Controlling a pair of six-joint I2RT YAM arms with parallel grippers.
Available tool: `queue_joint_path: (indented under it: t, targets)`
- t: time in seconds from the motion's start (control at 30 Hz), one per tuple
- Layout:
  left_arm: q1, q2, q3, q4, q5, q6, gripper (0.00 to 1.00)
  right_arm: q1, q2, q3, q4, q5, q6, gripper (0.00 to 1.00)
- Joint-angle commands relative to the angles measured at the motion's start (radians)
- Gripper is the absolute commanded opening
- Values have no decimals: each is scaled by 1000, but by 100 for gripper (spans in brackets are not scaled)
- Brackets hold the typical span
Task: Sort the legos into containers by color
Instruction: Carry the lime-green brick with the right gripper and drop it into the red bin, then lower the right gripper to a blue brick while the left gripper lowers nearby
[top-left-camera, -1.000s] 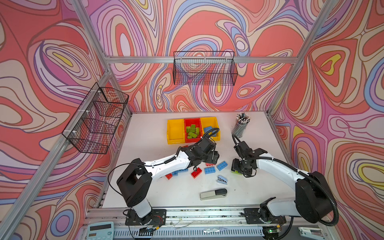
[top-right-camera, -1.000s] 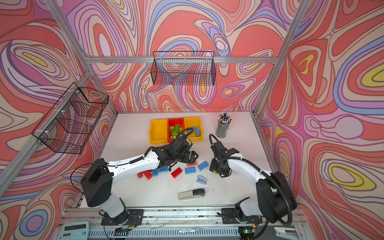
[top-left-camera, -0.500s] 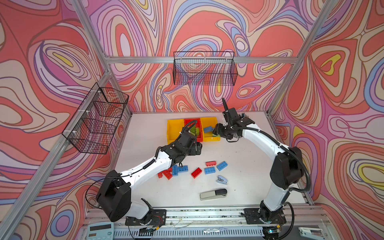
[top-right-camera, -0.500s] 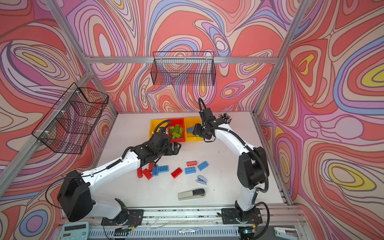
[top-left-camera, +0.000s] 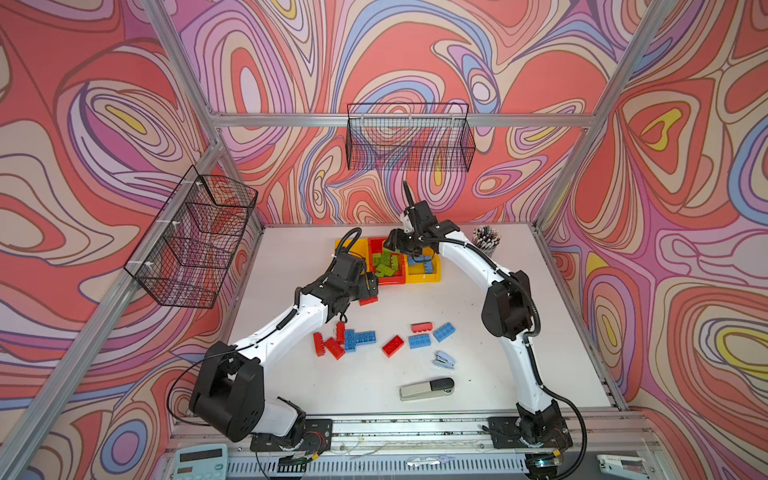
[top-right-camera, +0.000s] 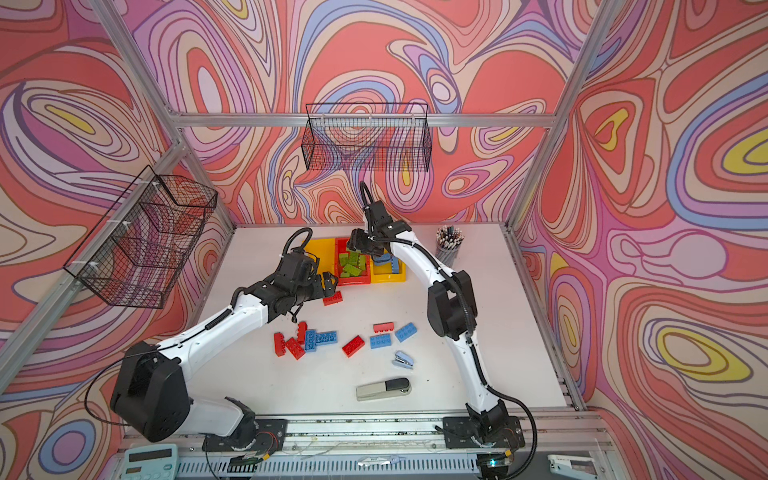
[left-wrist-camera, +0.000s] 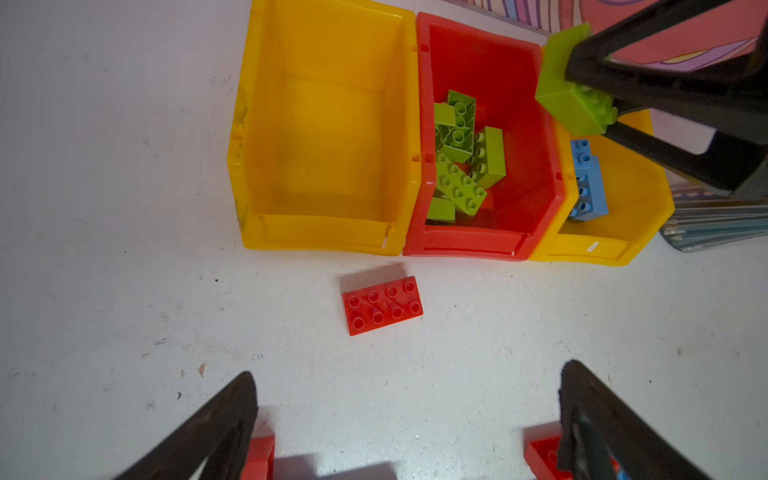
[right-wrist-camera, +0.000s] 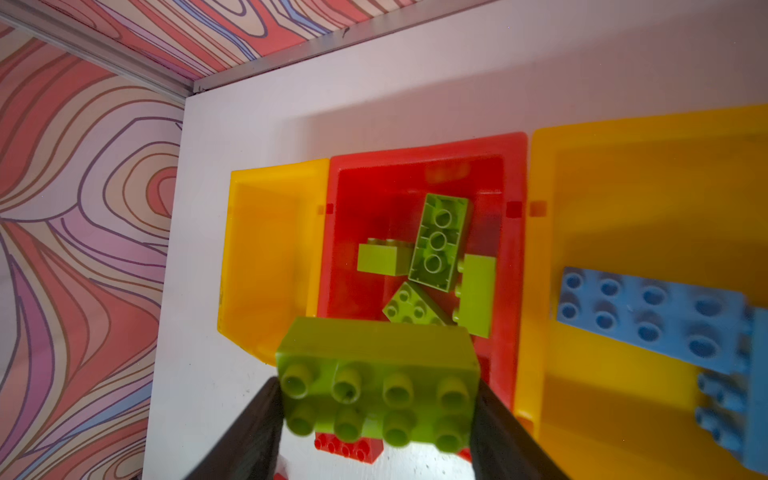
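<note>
My right gripper (right-wrist-camera: 376, 399) is shut on a lime green lego (right-wrist-camera: 378, 374), held above the front of the red container (right-wrist-camera: 515, 291); the left wrist view shows the held brick (left-wrist-camera: 569, 95) too. Several green legos (left-wrist-camera: 461, 166) lie in the red container (left-wrist-camera: 465, 245). Blue legos (left-wrist-camera: 586, 187) lie in the right yellow container (left-wrist-camera: 582, 251). The left yellow container (left-wrist-camera: 324, 237) is empty. My left gripper (left-wrist-camera: 409, 374) hangs open just short of a red lego (left-wrist-camera: 382, 305) on the table. More red and blue legos (top-left-camera: 345, 340) lie loose mid-table.
A small light-blue stapler (top-left-camera: 444, 359) and a grey-and-black stapler (top-left-camera: 427, 388) lie near the front. A mesh pencil cup (top-left-camera: 486, 241) stands right of the containers. Black wire baskets hang on the back wall (top-left-camera: 409, 139) and the left wall (top-left-camera: 195, 245).
My right arm has swung up from the table's right side to the containers with the green lego, then shifted left over the red one. My left arm has drawn back leftward.
</note>
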Motion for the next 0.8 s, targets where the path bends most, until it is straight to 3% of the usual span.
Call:
queue_joint_path:
  t: [0.0, 0.1, 0.2, 0.3, 0.5, 0.77]
  targets:
    - [25, 9, 30, -31, 23, 13, 100, 2, 65, 80, -17, -42, -7, 46]
    - [48, 10, 32, -50, 33, 14, 100, 3, 107, 120, -16, -54, -4, 56]
    - [60, 12, 35, -69, 46, 14, 100, 3, 109, 130, 16, -77, 3, 84]
    - [62, 34, 57, -98, 68, 12, 100, 2, 78, 131, 48, -99, 5, 98]
    - [60, 92, 97, -161, 98, -29, 100, 2, -12, 111, 21, -94, -15, 98]
    - [-36, 135, 98, -250, 49, -121, 100, -3, -273, -246, -4, 17, -60, 98]
